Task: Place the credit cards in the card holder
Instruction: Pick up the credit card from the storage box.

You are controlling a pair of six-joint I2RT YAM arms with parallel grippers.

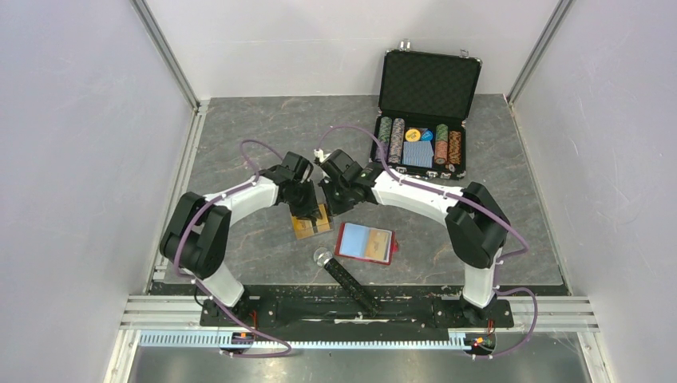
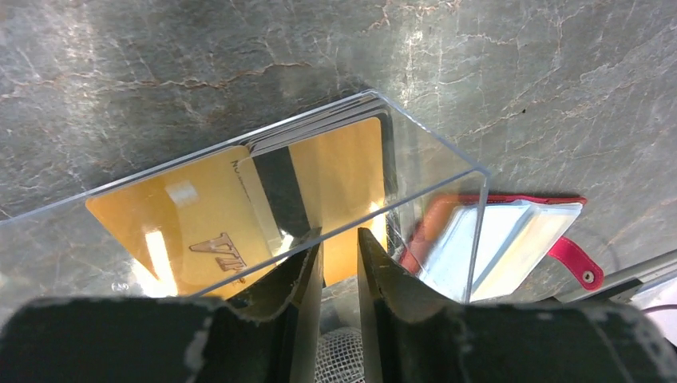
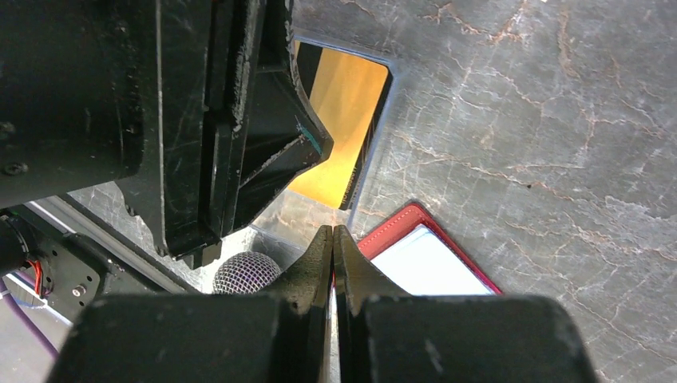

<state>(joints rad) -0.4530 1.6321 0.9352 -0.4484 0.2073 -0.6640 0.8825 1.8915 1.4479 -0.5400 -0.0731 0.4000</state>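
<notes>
The orange-gold credit cards (image 2: 192, 215) lie stacked in a clear plastic case (image 2: 435, 171) on the table, one with its black stripe up. My left gripper (image 2: 339, 231) stands at the case's near rim, fingers a narrow gap apart, nothing seen pinched between them. The red card holder (image 1: 366, 243) lies open just right of the case, blue-grey sleeves up, tab out to the side (image 2: 579, 263). My right gripper (image 3: 332, 231) is shut and empty above the holder's left edge (image 3: 391, 227). The cards (image 3: 339, 136) show beyond it.
A black microphone (image 1: 347, 277) lies near the front edge, its mesh head by the case. An open black poker-chip case (image 1: 423, 120) stands at the back right. The left gripper's body (image 3: 199, 120) fills the right wrist view's left side.
</notes>
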